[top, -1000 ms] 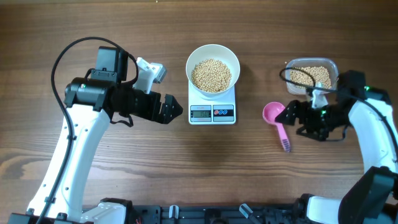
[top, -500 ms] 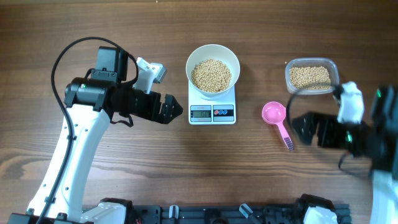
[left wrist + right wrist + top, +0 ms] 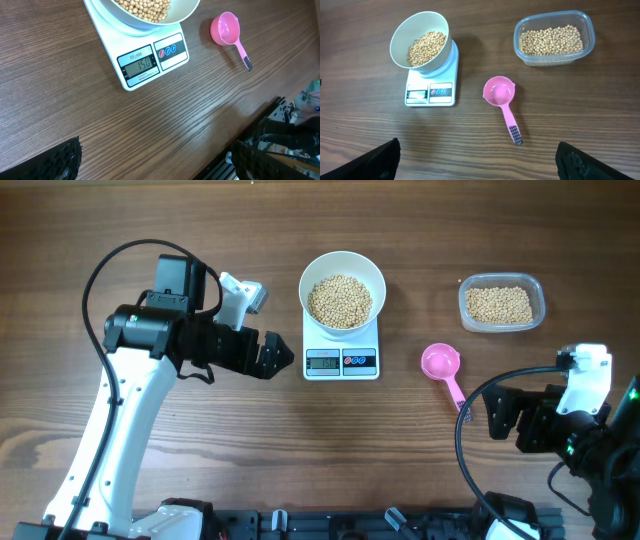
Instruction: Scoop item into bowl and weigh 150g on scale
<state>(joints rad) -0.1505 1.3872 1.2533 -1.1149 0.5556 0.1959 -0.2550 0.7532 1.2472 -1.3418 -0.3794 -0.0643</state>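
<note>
Tabletop (image 3: pixel 300 450) of brown wood grain beneath scale (image 3: pixel 341 362) and bowl (image 3: pixel 345 262)

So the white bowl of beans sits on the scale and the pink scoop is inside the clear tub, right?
Not quite: the pink scoop lies on the table, outside the clear tub, as the right wrist view shows. The bowl is on the scale.

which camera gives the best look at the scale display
The left wrist view. The scale lies close below that camera and the digits on its display read 150. The overhead view shows the display small, with its digits just legible. The right wrist view sees it from farther off, too small to read.
</note>
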